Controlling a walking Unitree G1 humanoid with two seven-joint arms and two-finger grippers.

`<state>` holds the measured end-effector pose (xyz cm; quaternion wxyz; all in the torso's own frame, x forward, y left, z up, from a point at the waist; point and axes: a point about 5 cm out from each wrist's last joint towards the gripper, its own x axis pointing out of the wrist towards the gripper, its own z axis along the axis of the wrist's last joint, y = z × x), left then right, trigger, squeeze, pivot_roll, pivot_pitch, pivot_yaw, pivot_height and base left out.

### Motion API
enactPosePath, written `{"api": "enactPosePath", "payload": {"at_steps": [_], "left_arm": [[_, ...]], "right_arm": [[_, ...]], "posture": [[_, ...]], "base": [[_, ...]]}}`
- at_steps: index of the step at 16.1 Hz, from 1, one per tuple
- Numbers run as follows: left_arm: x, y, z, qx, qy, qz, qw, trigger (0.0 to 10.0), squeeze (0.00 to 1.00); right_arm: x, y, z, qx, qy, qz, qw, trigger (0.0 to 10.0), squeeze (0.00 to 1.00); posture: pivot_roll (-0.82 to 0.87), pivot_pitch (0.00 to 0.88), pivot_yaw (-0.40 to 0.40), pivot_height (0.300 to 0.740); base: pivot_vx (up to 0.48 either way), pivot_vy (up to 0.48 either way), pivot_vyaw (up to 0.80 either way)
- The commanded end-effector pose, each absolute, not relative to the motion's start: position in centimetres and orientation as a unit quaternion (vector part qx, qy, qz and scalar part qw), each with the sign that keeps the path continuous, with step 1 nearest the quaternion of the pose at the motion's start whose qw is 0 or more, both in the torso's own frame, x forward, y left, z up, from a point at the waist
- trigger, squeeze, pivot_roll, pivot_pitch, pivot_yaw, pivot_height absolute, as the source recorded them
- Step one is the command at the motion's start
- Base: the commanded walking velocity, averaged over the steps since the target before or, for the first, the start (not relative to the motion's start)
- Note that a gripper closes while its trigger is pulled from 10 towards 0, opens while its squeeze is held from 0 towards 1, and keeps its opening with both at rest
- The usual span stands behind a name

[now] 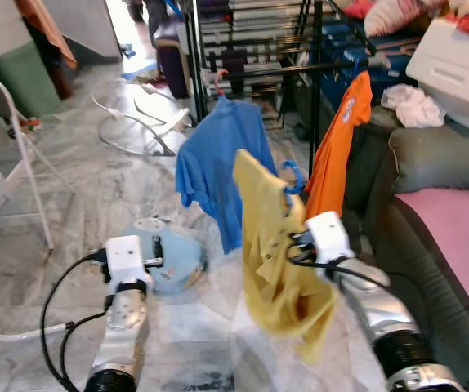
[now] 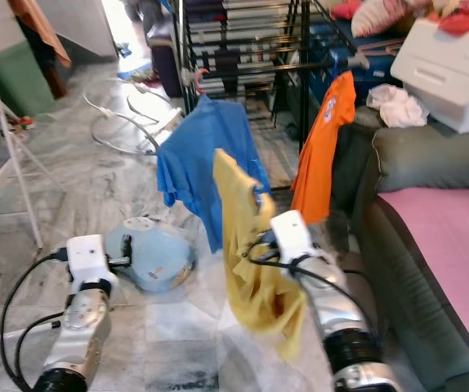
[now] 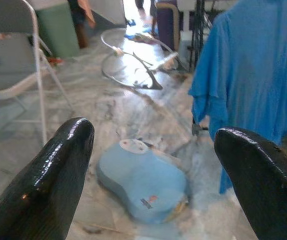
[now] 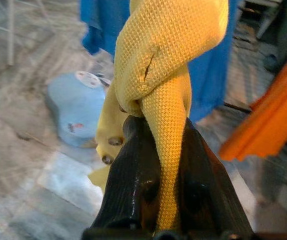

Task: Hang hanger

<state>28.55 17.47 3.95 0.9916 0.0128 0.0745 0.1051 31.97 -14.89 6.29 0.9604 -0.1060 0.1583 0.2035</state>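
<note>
A grey marble floor [image 1: 79,171] is lying below a black rack [image 1: 316,65]. Two shirts are hanging at 12 o'clock: one blue shirt [image 1: 218,163], one orange shirt [image 1: 341,139]. The right gripper [image 4: 158,150] is clamping the yellow shirt [image 1: 275,253] on its blue hanger [image 1: 294,175]. The left gripper [image 3: 153,145] is standing wide, empty.

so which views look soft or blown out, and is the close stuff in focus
Both eye views are slightly soft, with the doorway at the top blown out white. Left wrist view: the near fingers are blurred and carry glare. Right wrist view: the yellow shirt weave is sharp, while the floor behind is blurred.
</note>
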Motion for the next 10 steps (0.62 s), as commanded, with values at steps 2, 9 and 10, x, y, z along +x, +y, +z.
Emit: {"api": "enactPosePath", "payload": {"at_steps": [2,9,10], "left_arm": [[28.8,17.7,3.7,0.016,0.088,0.118,0.989,10.0,0.00],[28.2,18.4,3.2,0.017,0.096,0.135,0.986,10.0,0.00],[28.1,18.5,3.2,0.016,0.096,0.135,0.986,10.0,0.00]], "right_arm": [[33.0,-14.8,7.9,-0.102,0.122,0.193,0.968,10.0,0.00],[32.8,-15.8,7.7,-0.088,0.110,0.154,0.978,10.0,0.00],[32.7,-15.8,7.6,-0.087,0.112,0.151,0.978,10.0,0.00]], "posture": [[-0.09,0.000,0.089,0.740],[-0.07,0.000,0.089,0.740],[-0.07,0.000,0.089,0.740]], "base": [[0.000,0.000,0.00],[0.000,0.000,0.09],[0.000,0.000,0.80]]}}
